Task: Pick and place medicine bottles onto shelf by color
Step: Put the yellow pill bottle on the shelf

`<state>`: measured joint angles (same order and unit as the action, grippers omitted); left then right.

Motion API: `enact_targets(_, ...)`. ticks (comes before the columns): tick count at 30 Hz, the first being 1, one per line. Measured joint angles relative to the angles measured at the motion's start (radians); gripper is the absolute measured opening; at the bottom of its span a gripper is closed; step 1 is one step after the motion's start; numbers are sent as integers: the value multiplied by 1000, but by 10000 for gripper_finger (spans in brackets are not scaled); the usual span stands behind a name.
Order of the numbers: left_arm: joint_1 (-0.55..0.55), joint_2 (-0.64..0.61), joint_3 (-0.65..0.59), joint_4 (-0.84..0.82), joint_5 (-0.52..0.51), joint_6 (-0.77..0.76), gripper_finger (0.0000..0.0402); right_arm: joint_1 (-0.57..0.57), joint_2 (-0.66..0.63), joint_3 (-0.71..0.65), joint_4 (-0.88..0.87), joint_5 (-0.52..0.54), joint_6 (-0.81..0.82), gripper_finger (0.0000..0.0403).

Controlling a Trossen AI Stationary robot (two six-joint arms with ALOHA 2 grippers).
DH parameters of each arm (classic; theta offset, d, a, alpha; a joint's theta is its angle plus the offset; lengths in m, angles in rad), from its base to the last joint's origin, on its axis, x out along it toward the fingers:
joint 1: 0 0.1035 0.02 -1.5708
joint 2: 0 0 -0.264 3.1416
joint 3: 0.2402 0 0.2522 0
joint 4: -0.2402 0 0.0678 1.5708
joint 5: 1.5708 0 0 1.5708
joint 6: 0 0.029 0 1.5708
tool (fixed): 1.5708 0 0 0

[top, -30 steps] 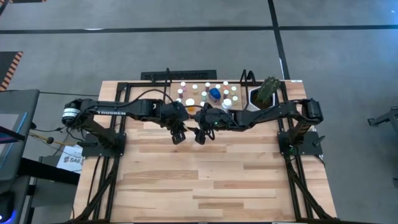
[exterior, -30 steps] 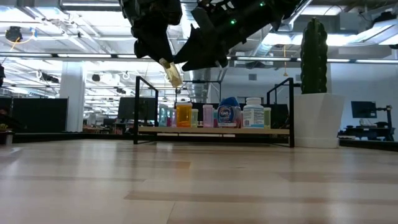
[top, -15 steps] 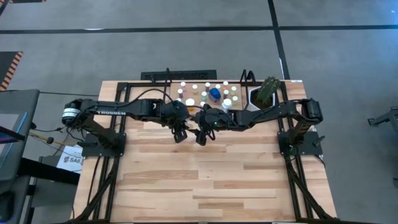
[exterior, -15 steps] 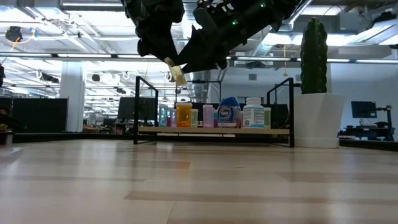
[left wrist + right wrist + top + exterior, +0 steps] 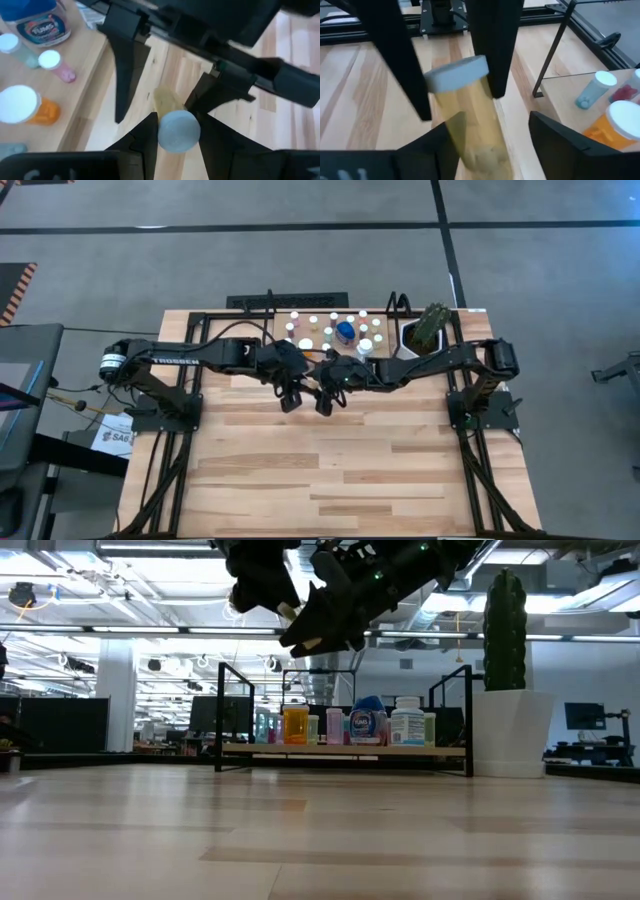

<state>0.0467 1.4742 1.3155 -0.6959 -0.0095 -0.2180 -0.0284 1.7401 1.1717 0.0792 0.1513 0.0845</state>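
Pale plank tabletop (image 5: 330,470), left end effector (image 5: 172,131) clamped on yellow vial (image 5: 470,120), right end effector (image 5: 487,145) apart around it, ceiling lights (image 5: 120,552).

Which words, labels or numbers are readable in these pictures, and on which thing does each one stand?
"TROSSEN": white letters on the left arm, high view.
"TUMS": label of the blue bottle, left wrist view; slightly blurred, so this reading is uncertain.
"SA6": partly cut off, on the paper tag beside the table, high view.
Labels on the shelf bottles in the low view: too small to read.
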Motion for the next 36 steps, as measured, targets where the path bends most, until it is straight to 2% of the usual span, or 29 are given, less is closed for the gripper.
enact_targets(8, -1, 0, 0, -28, -32, -11, 105, 2, 0, 0, 0, 0, -9, 160)
enact_targets(13, -1, 0, 0, -1, -35, -10, 110, 3, 0, 0, -7, -2, -15, 126)
enact_targets(20, -2, 0, 0, 60, -107, 35, 165, -1, -5, 0, -17, 3, -3, 119)
enact_targets(26, -2, 0, -1, 163, -140, 83, 213, -35, -84, 0, -102, 3, -6, 119)
enact_targets(33, -1, -24, -1, 265, -261, 137, 226, -97, -234, 0, -307, 4, -11, 119)
enact_targets(36, 5, -39, -1, 295, -263, 154, 226, -120, -284, 0, -349, 6, -12, 117)
